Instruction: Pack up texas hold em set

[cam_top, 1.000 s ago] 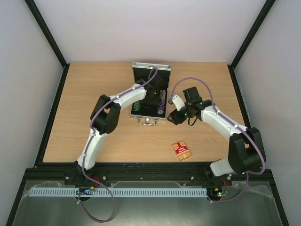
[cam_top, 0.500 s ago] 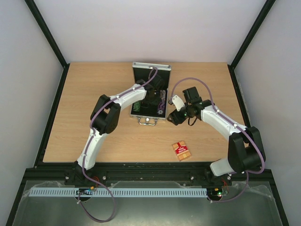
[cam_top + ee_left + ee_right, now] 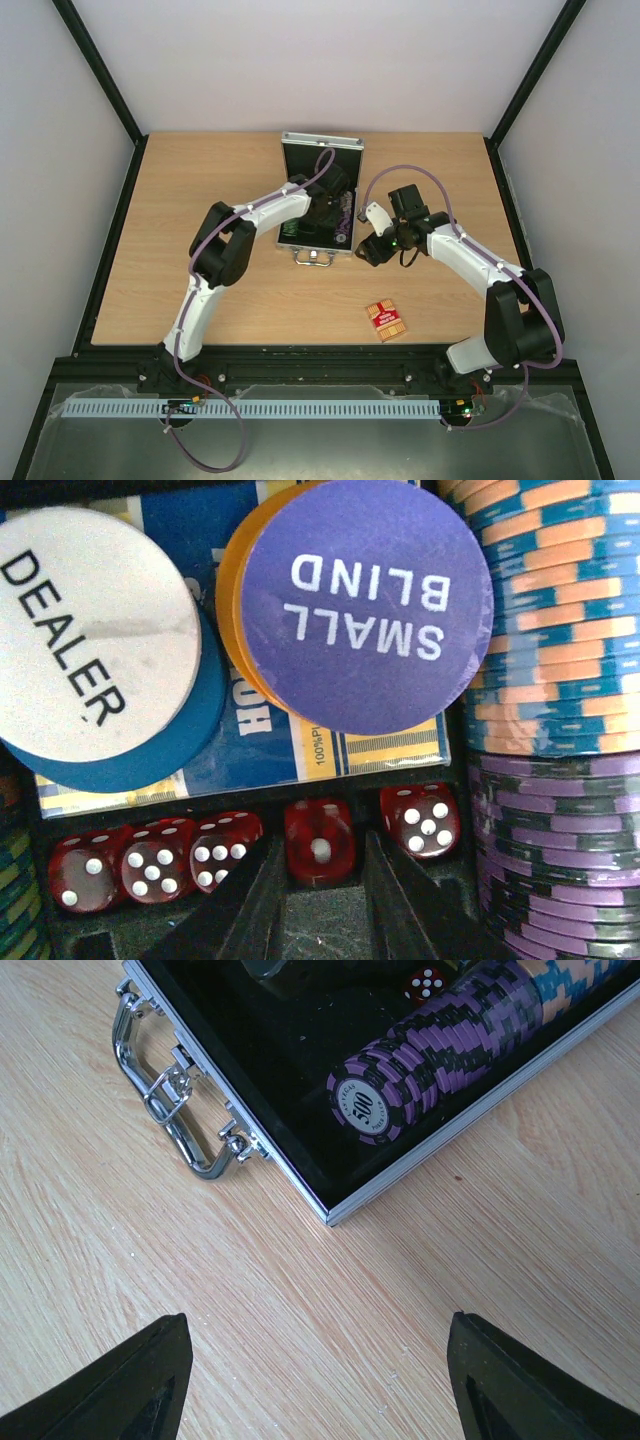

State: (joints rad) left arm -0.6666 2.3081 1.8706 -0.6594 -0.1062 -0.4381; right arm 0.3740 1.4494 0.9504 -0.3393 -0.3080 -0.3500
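Top external view: the silver case (image 3: 318,150) of the hold em set lies open near the far middle of the table (image 3: 180,200). Its lid stands up at the far side and its handle (image 3: 314,258) points toward the arm bases. The hinge edge runs left to right, a little turned, and the rows of chips run from far to near.

The red card deck (image 3: 385,321) lies flat on the table, well apart from the case, on the near right. Its long axis is slanted from far-left to near-right.

The left gripper (image 3: 320,840) is down inside the case. Its jaws stand a little apart on both sides of one red die (image 3: 320,828), and I cannot tell if they touch it. This die sits in a row with four other dice (image 3: 150,865). Behind the row lie a white DEALER disc (image 3: 95,640) and a purple SMALL BLIND disc (image 3: 365,600). To the side are the orange-blue chips (image 3: 545,630) and the purple chips (image 3: 560,860).

The right gripper (image 3: 315,1320) hovers over bare table just beside the near right corner of the case. Its jaws are wide apart with nothing between them.
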